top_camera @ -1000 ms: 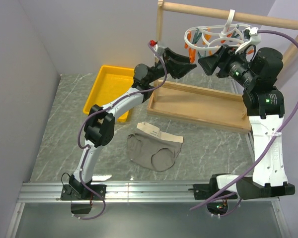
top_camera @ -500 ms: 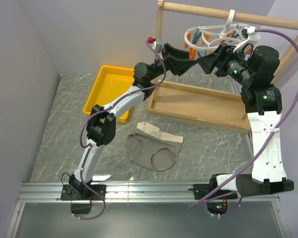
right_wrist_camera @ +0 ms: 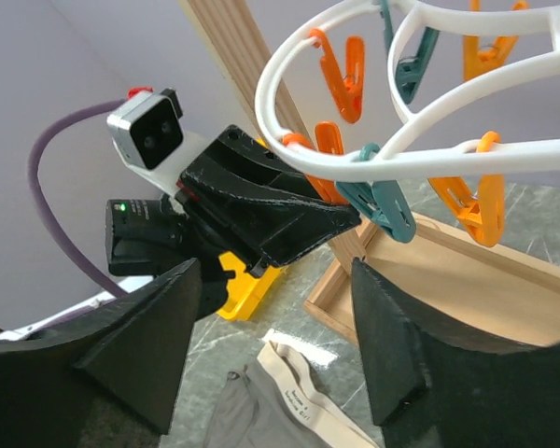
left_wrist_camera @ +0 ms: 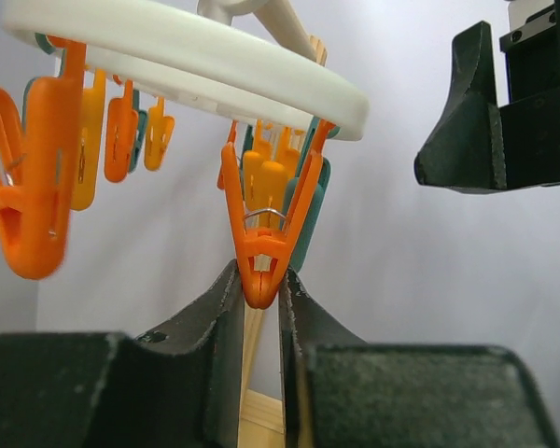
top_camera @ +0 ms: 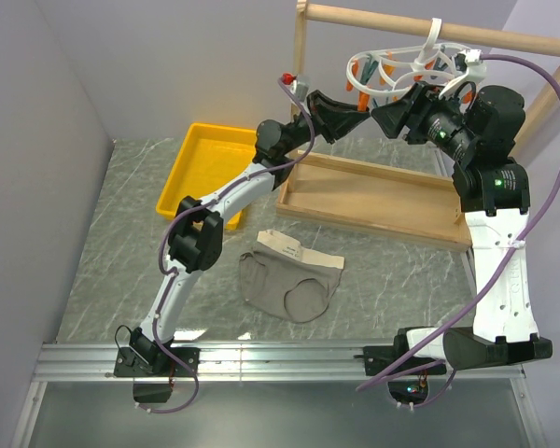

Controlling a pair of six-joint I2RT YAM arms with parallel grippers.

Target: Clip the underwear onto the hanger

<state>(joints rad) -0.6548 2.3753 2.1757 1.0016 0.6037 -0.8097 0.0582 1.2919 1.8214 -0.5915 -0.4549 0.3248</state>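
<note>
— While I am watching the left wrist view, the left gripper (left_wrist_camera: 259, 278) is pinching the lower tip of an orange clothespin (left_wrist_camera: 261, 233) dangling under the hanger (left_wrist_camera: 215, 79), fingers narrow. Where is the underwear (top_camera: 289, 280) lying?

— Flat on the table (top_camera: 401, 280), well below the hanger and toward the arm bases from it, touching neither gripper. The right gripper (right_wrist_camera: 275, 271) is hovering just beside the hanger, fingers spread wide, holding nothing.

— Long axis?

— Running left to right, slightly tilted. The waistband (top_camera: 303, 250) is facing the hanger side, the rounded end pointing at the bases. Both grippers are sitting well apart from it, about equally. I am judging the free right one as likelier to go down.
</note>
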